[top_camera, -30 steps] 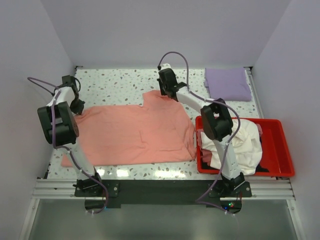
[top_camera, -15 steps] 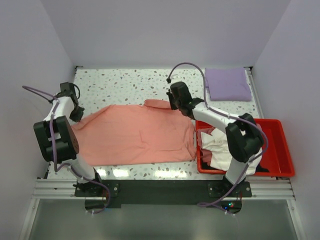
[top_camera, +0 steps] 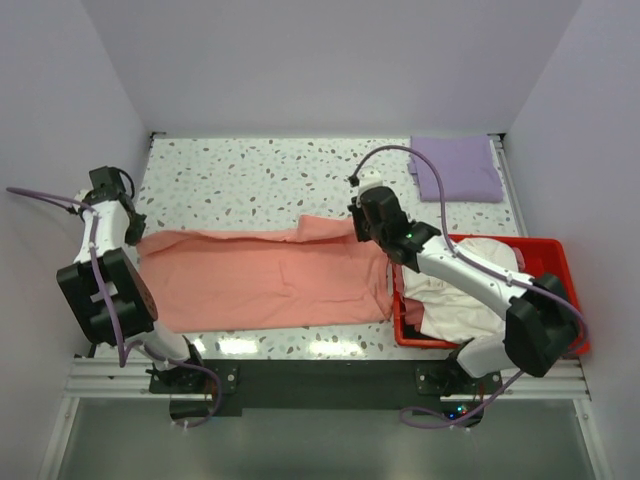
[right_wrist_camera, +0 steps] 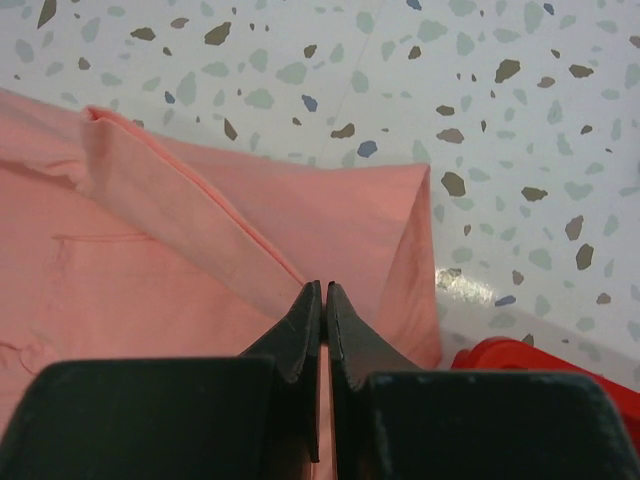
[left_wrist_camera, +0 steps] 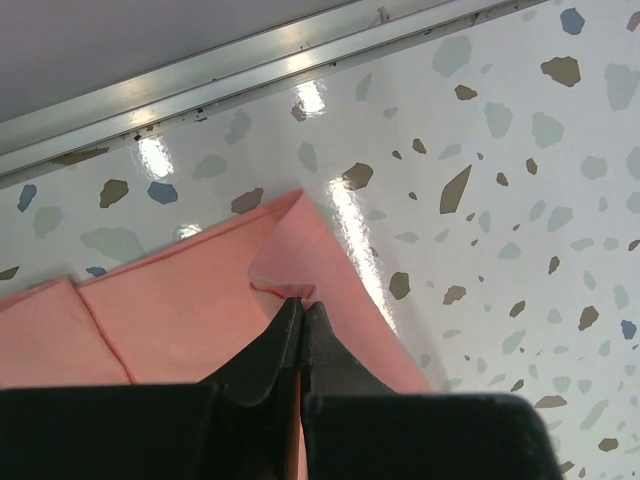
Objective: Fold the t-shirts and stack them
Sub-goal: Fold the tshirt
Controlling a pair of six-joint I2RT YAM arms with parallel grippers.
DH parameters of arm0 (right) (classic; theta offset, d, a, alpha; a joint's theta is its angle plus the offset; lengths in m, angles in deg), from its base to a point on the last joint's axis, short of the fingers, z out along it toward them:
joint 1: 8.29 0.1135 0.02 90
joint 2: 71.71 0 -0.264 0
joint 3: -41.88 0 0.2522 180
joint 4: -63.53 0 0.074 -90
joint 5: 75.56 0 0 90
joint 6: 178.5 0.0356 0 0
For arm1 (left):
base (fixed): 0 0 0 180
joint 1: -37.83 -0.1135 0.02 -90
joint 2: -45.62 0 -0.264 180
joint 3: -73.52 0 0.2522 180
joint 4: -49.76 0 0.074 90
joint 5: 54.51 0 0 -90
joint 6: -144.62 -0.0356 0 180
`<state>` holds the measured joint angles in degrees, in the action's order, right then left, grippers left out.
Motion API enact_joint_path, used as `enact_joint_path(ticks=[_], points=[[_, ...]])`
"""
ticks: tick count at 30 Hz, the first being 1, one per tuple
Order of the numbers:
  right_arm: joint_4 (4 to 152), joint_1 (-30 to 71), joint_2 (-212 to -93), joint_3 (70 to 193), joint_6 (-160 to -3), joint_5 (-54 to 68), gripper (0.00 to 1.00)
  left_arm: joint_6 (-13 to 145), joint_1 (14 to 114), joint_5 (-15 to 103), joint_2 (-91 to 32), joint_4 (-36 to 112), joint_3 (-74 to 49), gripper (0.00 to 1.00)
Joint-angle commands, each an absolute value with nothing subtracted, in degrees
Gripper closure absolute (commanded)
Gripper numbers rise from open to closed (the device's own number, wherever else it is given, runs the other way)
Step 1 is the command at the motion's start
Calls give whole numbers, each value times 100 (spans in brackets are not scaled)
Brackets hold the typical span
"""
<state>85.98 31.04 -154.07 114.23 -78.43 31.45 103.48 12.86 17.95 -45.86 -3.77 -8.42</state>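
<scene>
Pinching pink tee [top_camera: 270,280] by far edge: left hand [left_wrist_camera: 300,305], right hand [right_wrist_camera: 322,290] each clamped on one corner, likely to fold it evenly. Tee lies across desk [top_camera: 250,170], beside bin [top_camera: 560,250].

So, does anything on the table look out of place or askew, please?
Only the cream-white t-shirt, heaped crumpled in the red bin. The salmon-pink t-shirt is half folded; the lavender t-shirt lies neatly folded.

A spread t-shirt [top_camera: 270,280] lies across the bench's [top_camera: 250,170] near left and middle. Right of it stands a bin [top_camera: 555,262] holding another t-shirt [top_camera: 445,312], and behind the bin lies a folded t-shirt [top_camera: 457,168].
</scene>
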Motion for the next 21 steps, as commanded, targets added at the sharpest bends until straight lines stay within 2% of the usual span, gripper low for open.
enact_joint_path(ticks=[1, 21], points=[[8784, 3117, -14932, 11234, -7663, 3219, 100, 10480, 1278, 1835, -4350, -293, -1064, 100], [9337, 3513, -13982, 10398, -7505, 2832, 100, 10805, 970, 1518, -4016, -382, -194, 100]])
